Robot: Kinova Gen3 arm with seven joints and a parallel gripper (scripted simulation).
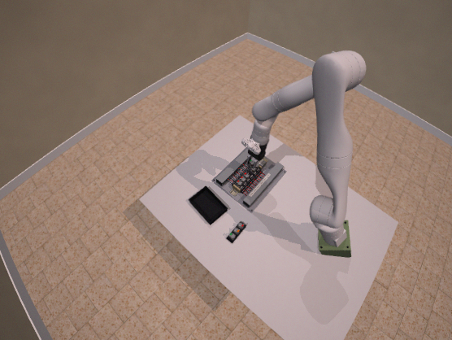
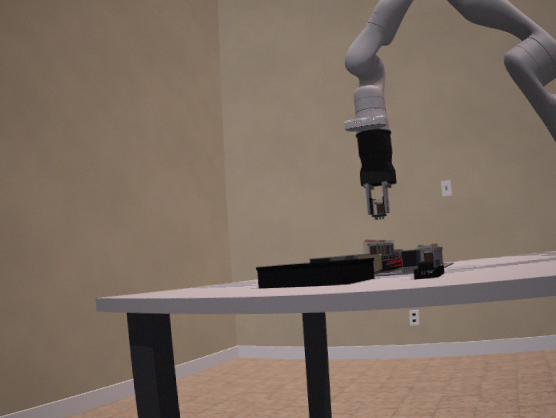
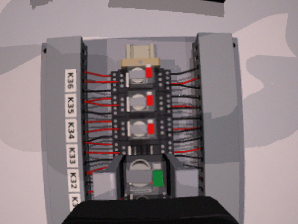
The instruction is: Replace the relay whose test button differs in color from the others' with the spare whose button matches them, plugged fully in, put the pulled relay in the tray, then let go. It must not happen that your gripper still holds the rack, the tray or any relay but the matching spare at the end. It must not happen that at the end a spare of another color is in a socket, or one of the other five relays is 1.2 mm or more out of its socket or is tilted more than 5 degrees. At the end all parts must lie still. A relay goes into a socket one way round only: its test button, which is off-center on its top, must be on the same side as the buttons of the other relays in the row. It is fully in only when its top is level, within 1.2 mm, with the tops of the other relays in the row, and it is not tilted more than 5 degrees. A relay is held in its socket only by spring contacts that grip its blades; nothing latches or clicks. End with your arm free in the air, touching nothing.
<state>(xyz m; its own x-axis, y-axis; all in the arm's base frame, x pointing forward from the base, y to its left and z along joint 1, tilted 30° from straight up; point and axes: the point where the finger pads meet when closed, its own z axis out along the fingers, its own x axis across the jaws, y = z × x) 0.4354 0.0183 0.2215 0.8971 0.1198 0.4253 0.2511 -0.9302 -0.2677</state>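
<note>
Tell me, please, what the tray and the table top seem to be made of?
The tray looks like matte black plastic: uniformly dark, no gloss or grain. The table top looks like a smooth pale laminate or painted board, with soft shadows and no reflections. Neither is certain.

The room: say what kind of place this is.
Probably a bare test room for wiring work: a white table with a relay panel and black tray, tiled floor, plain beige walls.
</note>
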